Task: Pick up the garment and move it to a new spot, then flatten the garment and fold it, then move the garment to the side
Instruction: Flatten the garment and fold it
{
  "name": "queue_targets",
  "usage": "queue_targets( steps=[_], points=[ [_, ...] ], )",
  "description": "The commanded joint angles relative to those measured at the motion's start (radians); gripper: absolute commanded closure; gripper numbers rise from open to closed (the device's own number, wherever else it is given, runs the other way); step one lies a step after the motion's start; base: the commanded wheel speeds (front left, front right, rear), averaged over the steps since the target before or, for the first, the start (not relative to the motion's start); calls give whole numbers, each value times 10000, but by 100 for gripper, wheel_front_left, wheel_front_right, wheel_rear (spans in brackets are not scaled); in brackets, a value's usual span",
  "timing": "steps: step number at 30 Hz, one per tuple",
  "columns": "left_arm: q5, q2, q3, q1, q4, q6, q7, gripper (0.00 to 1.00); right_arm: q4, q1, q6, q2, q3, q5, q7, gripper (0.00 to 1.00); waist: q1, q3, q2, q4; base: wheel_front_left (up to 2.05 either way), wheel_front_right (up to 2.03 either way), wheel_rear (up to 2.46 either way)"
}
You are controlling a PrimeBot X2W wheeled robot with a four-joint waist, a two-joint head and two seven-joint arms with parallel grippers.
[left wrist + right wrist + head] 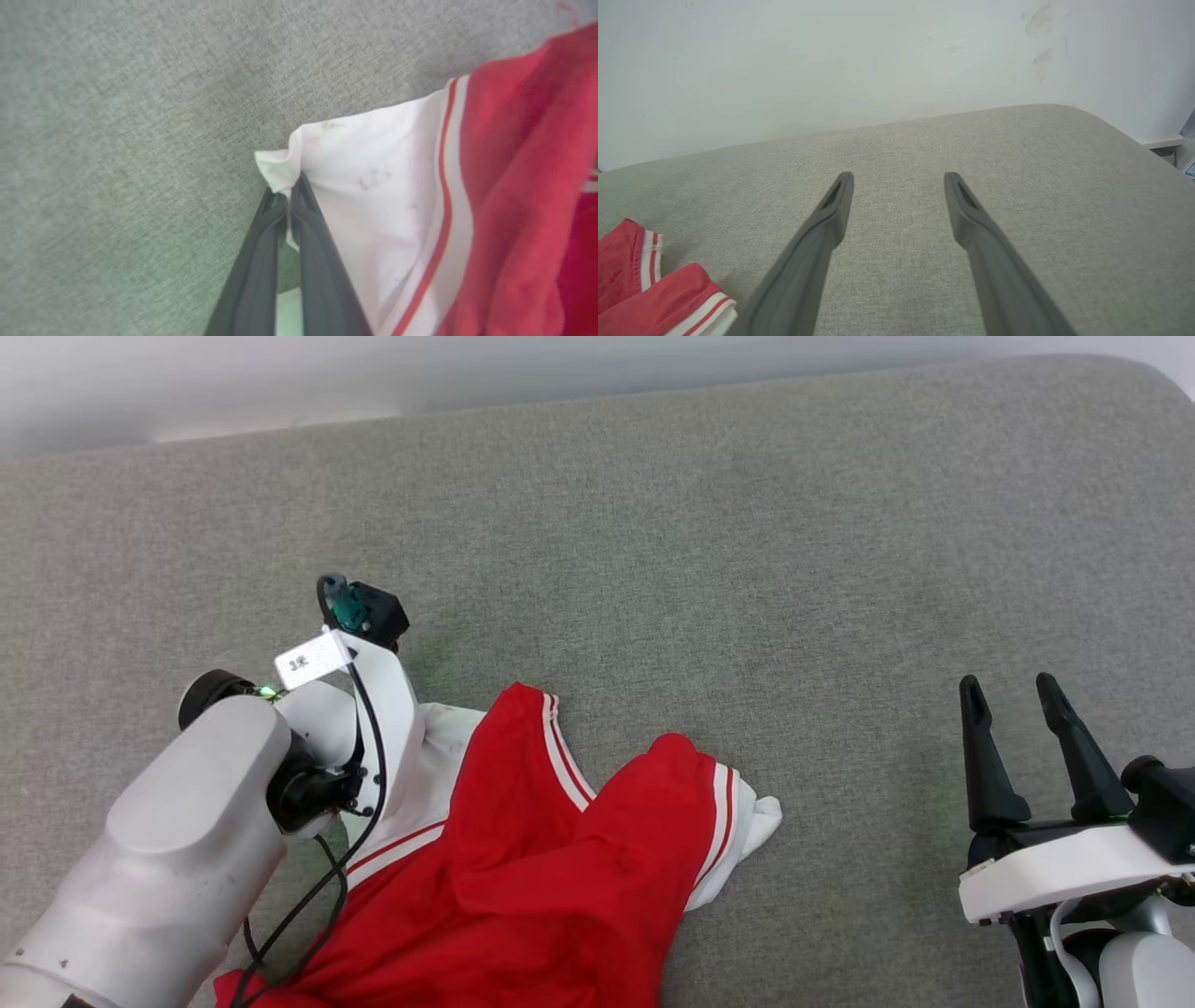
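Head and left wrist views: left hand (286, 192) pinches garment (504, 186); right hand (899, 177) spread above cushion (1064, 186).

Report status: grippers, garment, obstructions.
Left gripper shut on garment, white sleeve corner. Right gripper open, apart from it. Garment crumpled, unfolded. Nothing in the way.

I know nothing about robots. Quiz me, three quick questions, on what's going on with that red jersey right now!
1. True or false: the left gripper is shut on the edge of the white sleeve of the red jersey.
2. The right gripper is: A) open and apart from the jersey; B) shut on the jersey's red part; C) pressing the jersey flat.
3. Fill in: the jersey lies crumpled on a ____ fabric surface.

Key: 1 true; 2 A; 3 grey.
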Motion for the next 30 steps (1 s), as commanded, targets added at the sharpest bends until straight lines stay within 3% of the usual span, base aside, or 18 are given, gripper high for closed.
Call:
queue_targets(
  steps=[1,7,18,22,26,27,28,30],
  points=[
    [72,-45,37,337,170,118,-382,100,-31,19,-2,9,-53,-38,11,0,0,-79,-1,49,0,0,0],
    [533,558,568,690,-600,910,-2225,100,-91,284,-2,11,-226,-41,91,0,0,-388,-1,248,0,0,0],
    [-879,1609,2719,3746,-2716,3195,-4245,100,-211,603,-2,9,-330,-162,353,0,0,-962,-1,776,0,0,0],
    [-1425,1663,3109,5121,-3227,3727,-4529,100,-277,743,-3,8,-364,-207,483,0,0,-1117,-1,896,0,0,0],
    [-1808,1371,3223,6018,-3529,3871,-4860,100,-332,808,-2,9,-418,-272,633,0,0,-1308,-1,1015,0,0,0],
    [-1856,1288,3222,6149,-3580,3855,-4930,58,-344,845,-2,9,-434,-272,684,0,0,-1358,-1,1045,0,0,0],
    [-1830,1228,3197,6255,-3612,3866,-5015,0,-336,860,-2,9,-453,-274,734,0,0,-1421,-1,1068,0,0,0],
    [-1761,1118,3215,6352,-3670,3854,-5318,0,-323,886,-2,9,-455,-256,824,0,0,-1565,-1,1086,0,0,0]
  ],
)
